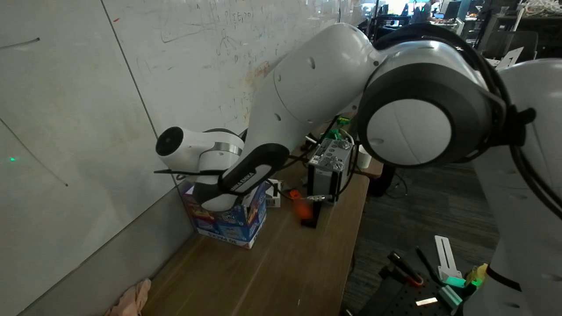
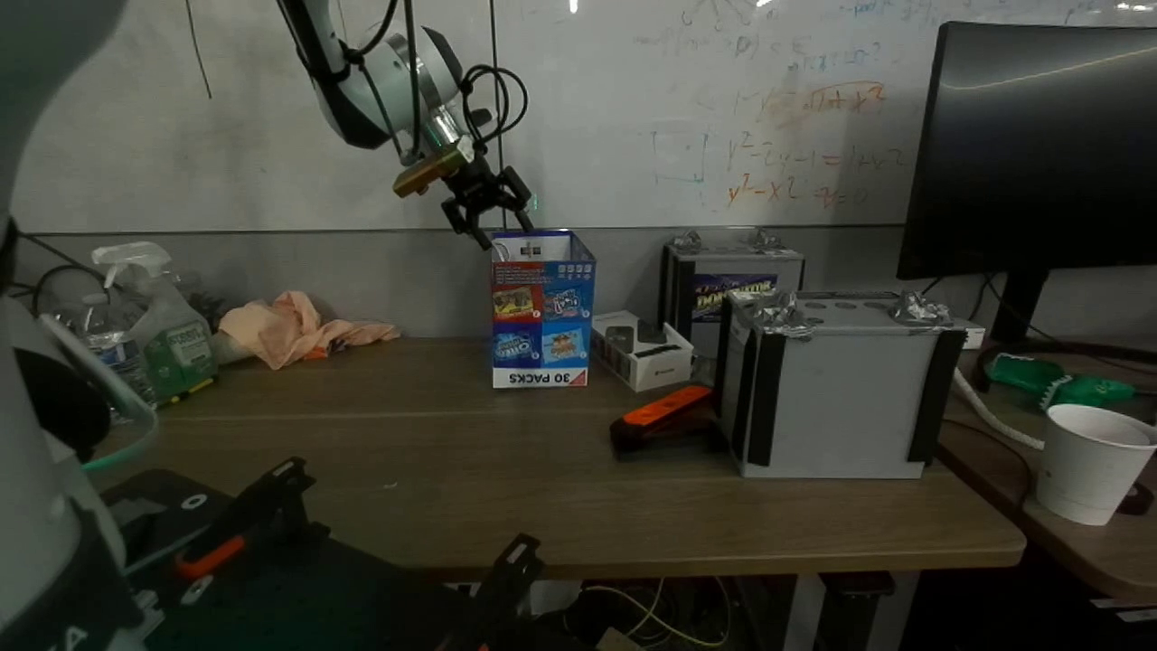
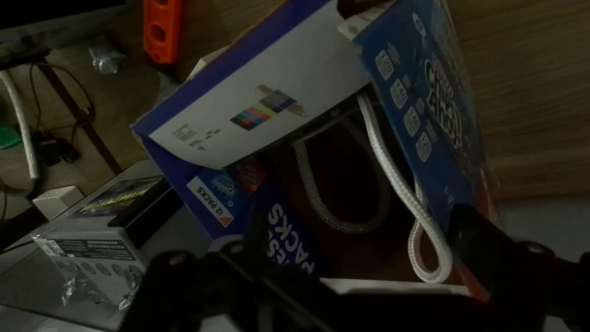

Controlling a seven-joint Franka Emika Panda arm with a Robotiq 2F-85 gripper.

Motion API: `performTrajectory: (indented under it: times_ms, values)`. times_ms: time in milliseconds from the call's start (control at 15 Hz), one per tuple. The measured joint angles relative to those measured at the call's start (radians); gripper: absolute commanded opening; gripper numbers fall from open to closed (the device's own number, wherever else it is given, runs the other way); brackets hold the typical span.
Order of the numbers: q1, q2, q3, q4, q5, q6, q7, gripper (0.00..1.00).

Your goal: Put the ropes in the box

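Wrist view shows white braided rope [image 3: 400, 184] looped within the blue snack box [image 3: 435, 152]; in an exterior view the gripper [image 2: 508, 237], jaws parted, tilts down at the box's top; in an exterior view the arm [image 1: 303, 83] slants down from a bent elbow toward the box.

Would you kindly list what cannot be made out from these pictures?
Rest of the ropes: wrist view, hidden by sides and shadow of the blue box.
Fingers of the gripper: in an exterior view, hidden behind the arm.
Monitor: in an exterior view, cut off by the right edge.
Orange item: wrist view, cut off by the top edge.
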Motion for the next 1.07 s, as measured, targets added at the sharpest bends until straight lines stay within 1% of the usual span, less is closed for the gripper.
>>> performTrajectory:
  times_ms: [467, 600, 733, 867, 1000, 1067]
  values:
    - [0.001, 0.000, 0.001, 0.000, -0.084, -0.002, 0.077, 1.00]
    - [-0.006, 0.000, 0.015, -0.001, -0.073, -0.013, 0.071, 1.00]
    - [-0.040, -0.005, 0.066, -0.007, 0.018, -0.023, -0.004, 1.00]
    - [-0.081, -0.029, 0.121, -0.017, 0.144, -0.023, -0.111, 1.00]
    - [-0.111, -0.083, 0.154, -0.036, 0.274, -0.032, -0.207, 1.00]
    - [-0.120, -0.122, 0.159, -0.053, 0.323, -0.044, -0.235, 1.00]
